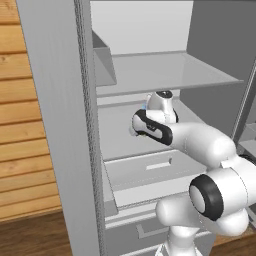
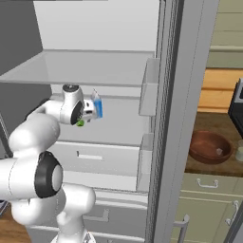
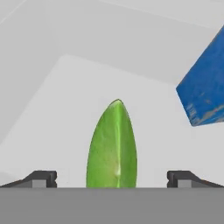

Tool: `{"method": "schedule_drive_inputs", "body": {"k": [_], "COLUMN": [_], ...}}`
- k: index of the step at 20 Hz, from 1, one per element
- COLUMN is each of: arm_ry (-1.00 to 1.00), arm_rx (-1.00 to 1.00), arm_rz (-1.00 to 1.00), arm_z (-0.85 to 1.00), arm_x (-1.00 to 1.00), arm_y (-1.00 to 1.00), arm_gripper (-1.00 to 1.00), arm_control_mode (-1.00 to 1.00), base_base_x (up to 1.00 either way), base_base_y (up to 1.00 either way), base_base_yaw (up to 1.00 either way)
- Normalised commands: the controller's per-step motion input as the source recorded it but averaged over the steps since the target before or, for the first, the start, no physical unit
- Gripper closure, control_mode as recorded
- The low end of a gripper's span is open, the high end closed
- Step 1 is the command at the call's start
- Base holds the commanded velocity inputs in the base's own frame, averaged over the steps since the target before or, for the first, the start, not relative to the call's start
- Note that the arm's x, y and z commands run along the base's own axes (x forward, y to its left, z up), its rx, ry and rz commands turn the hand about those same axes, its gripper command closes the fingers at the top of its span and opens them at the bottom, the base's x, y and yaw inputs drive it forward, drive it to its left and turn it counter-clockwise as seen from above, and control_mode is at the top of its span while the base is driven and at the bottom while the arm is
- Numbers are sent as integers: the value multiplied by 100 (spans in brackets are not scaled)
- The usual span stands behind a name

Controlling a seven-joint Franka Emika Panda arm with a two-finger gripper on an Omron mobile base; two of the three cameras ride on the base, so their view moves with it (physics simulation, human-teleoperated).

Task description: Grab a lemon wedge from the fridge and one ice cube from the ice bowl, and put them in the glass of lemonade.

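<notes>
Two cameras sit behind the white robot arm (image 1: 210, 150), one on its left and one on its right. Both look forward into the open tall grey fridge (image 2: 171, 118) and share its shelves. The hand camera looks from very close at the small green lemon wedge (image 3: 112, 146).

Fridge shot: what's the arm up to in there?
The arm is reaching into the open fridge, its hand open on either side of the lemon wedge lying on a shelf, not yet gripped. A blue-and-white carton stands just beside it. Out on the counter, the ice bowl waits with an ice cube inside.
</notes>
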Motion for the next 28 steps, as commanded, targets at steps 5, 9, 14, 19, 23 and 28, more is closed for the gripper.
{"method": "schedule_drive_inputs", "body": {"k": [5, 9, 14, 19, 23, 28], "arm_ry": [3, 3, 3, 2, 1, -3], "arm_rx": [0, 0, 0, 1, 0, 1], "arm_rz": [0, 0, 0, 0, 0, 0], "arm_z": [-48, -40, -26, -8, -5, -2], "arm_x": [15, 13, 1, -1, -2, -25], "arm_y": [15, 12, 1, 0, 0, 0], "arm_gripper": [-100, -100, 100, 100, 100, 100], "arm_control_mode": [-100, -100, -100, -100, -100, -100], "base_base_x": [0, 0, 0, 0, 0, 0], "base_base_y": [0, 0, 0, 0, 0, 0], "base_base_yaw": [0, 0, 0, 0, 0, 0]}}
